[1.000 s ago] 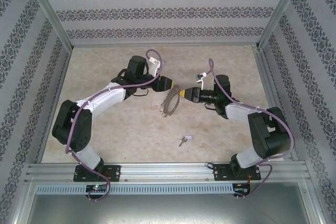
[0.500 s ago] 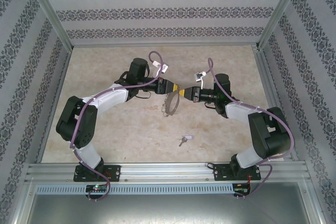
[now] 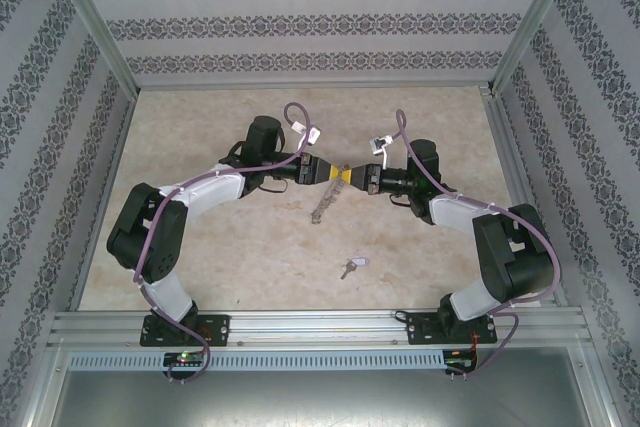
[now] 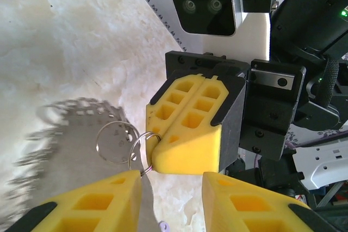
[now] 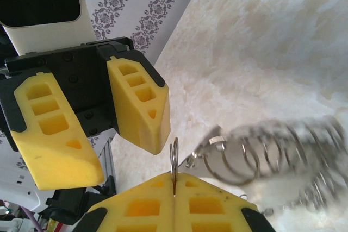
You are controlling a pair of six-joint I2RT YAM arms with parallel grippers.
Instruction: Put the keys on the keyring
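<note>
Seen from above, the left robot arm bends in from the left over a pale beige marbled table (image 3: pixel 200 247). Its left gripper (image 3: pixel 330 174) has yellow block-shaped fingers that stand apart, released, with nothing clamped between them. The right wrist view shows the left gripper (image 5: pixel 122 158) the same way, with a clear gap between its two fingers.

Tip to tip with it near the middle of the table is the right gripper (image 3: pixel 348 176), clenched. In its own wrist view the right gripper (image 5: pixel 174 180) has its yellow fingers pressed together on a small silvery wire loop (image 5: pixel 174 158). That loop belongs to the keyring (image 3: pixel 323 202), a large thin grey-beige hoop fringed with small silvery metal pieces. The keyring hangs below the two grippers. In the left wrist view the keyring (image 4: pixel 70 139) is blurred, just left of the right gripper (image 4: pixel 163 145).

Nearer the arm bases, well apart from the hoop, the key (image 3: pixel 351 265), small, dark metal, with a pale lilac-white tag, lies flat on the table.

The right arm reaches in from the right.
</note>
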